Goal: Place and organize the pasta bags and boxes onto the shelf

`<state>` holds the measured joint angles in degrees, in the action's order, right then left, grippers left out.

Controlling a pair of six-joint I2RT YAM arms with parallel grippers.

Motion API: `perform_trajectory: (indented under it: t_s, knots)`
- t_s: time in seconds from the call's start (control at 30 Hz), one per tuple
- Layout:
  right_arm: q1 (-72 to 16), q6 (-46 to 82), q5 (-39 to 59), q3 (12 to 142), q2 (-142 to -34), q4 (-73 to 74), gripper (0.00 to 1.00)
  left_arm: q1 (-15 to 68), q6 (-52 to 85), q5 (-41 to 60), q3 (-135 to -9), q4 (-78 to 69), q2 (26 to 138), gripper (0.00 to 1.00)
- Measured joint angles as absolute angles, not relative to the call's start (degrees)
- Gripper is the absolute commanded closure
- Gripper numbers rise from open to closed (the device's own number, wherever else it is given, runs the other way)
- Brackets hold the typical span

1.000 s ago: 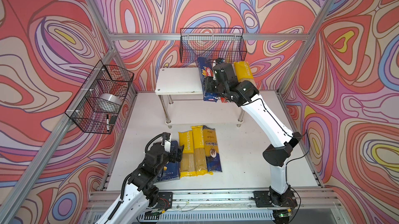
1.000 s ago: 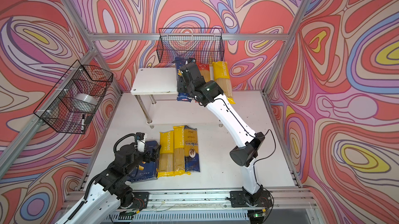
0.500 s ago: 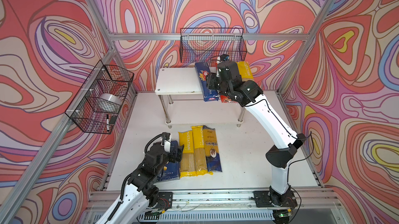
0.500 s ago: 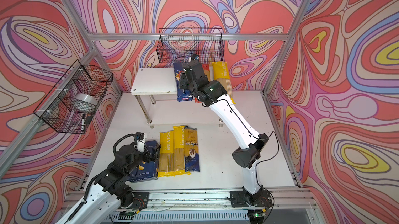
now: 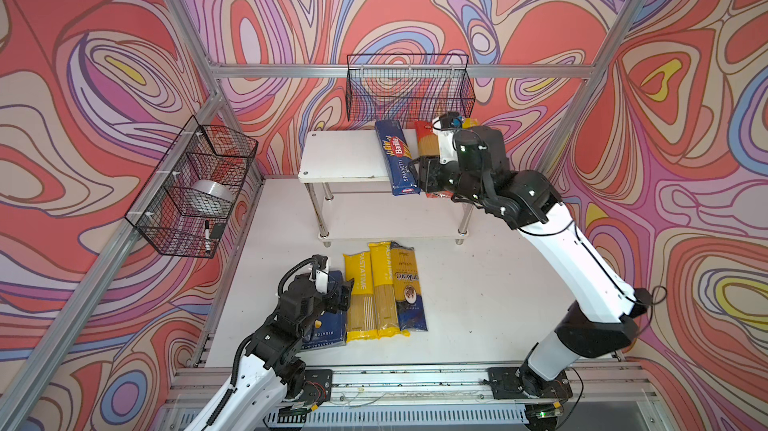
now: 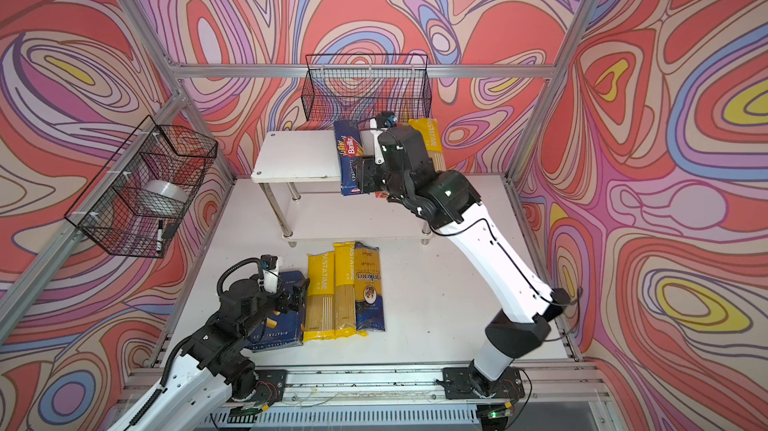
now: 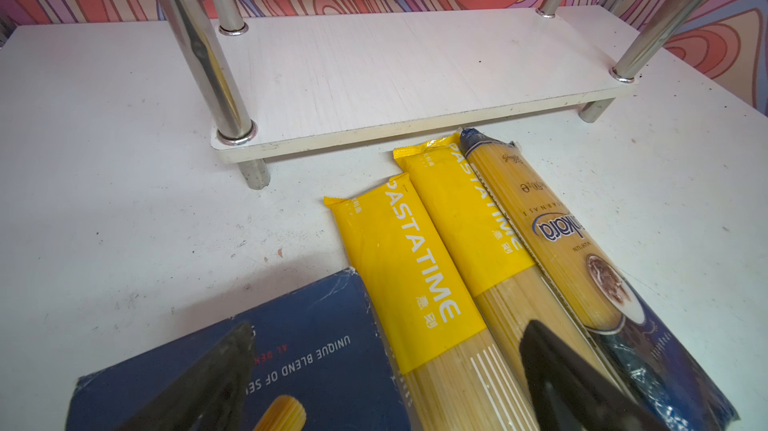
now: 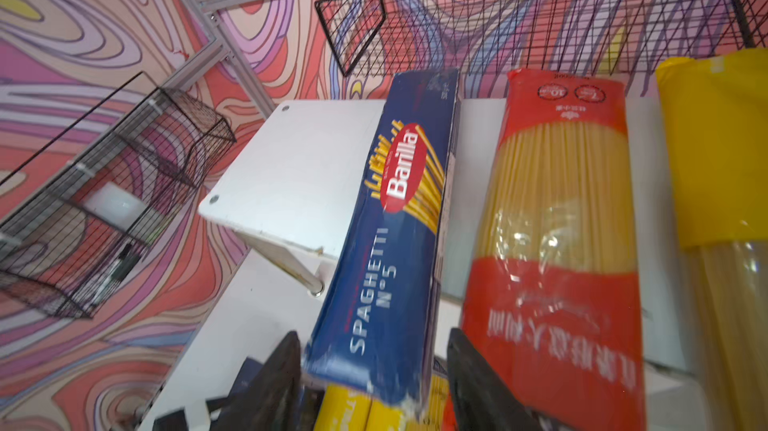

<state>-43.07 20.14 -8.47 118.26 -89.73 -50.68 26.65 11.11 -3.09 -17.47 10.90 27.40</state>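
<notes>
Three packs on top board of the shelf (image 5: 345, 154): spaghetti box (image 5: 397, 159), red bag (image 5: 426, 141), yellow bag (image 6: 430, 139). Right gripper (image 8: 372, 333) apart, drawn back clear of the box's overhanging front end. Left gripper (image 7: 389, 324) apart over rigatoni box (image 7: 316, 350) beside three bags (image 5: 384, 292) on bench (image 5: 478, 275).

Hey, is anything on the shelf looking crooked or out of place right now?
The Barilla spaghetti box lies slanted on top of the shelf, not parallel to the red bag beside it, and its near end overhangs the front edge.
</notes>
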Motion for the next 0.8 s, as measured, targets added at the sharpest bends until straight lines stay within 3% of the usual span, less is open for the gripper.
perform_trajectory:
  t_s: [0.23,0.8]
  knots:
    - [-45.5,19.5,-3.2,102.6,-78.6,-48.4,0.44,26.7,11.1,-3.4,-17.5,10.9,26.3,0.0]
    - [-47.7,18.9,0.3,100.4,-84.7,-43.8,0.43,26.7,11.1,-3.5,-17.5,10.9,26.3,0.0]
